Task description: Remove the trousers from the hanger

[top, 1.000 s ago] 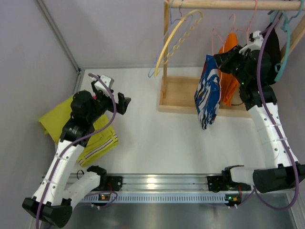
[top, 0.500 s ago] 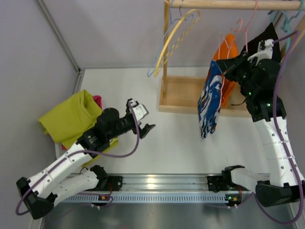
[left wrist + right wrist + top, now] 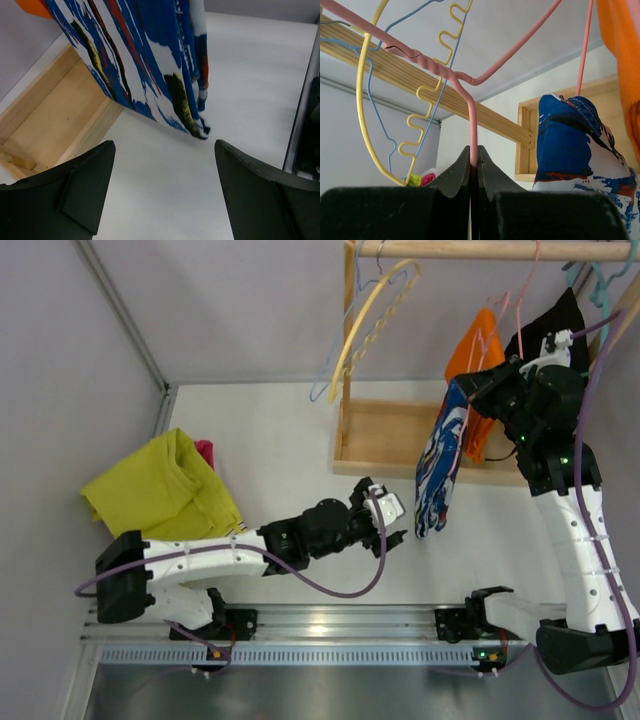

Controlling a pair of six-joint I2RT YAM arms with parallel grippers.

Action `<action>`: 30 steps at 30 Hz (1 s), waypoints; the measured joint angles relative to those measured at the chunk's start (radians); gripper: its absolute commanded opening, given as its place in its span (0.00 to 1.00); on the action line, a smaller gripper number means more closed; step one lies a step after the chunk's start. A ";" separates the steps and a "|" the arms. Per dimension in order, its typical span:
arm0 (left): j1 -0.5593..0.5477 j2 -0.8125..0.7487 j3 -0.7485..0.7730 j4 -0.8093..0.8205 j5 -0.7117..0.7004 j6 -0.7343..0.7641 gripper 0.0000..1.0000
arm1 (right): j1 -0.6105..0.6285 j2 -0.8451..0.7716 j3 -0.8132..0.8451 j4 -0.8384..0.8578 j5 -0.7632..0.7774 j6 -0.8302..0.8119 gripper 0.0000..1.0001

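The trousers (image 3: 438,475) hung draped over the pink hanger (image 3: 473,125), hem well above the surface (image 3: 250,65) — just ahead of the left hand (image 3: 162,150), whose fingers (image 3: 80,190) stood wide apart and held nothing. The right hand (image 3: 474,152) (up under the wooden rail (image 3: 470,250)) was pinched tight on the hanger's wire.

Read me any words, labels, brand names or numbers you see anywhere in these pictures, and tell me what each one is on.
No readable text in any view.
The trousers carry a blue, white, red and yellow print, but it is an abstract pattern, not letters.
The pink hanger and the wooden rack show no markings.
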 measured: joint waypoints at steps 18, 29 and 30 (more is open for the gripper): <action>-0.014 0.272 0.116 0.212 -0.151 -0.140 0.76 | 0.000 -0.002 0.040 -0.023 0.022 0.035 0.00; -0.013 0.358 0.136 0.244 -0.209 -0.153 0.75 | 0.000 -0.002 0.040 -0.027 0.022 0.047 0.00; -0.010 0.367 0.144 0.246 -0.214 -0.153 0.74 | 0.000 -0.002 0.040 -0.027 0.022 0.047 0.00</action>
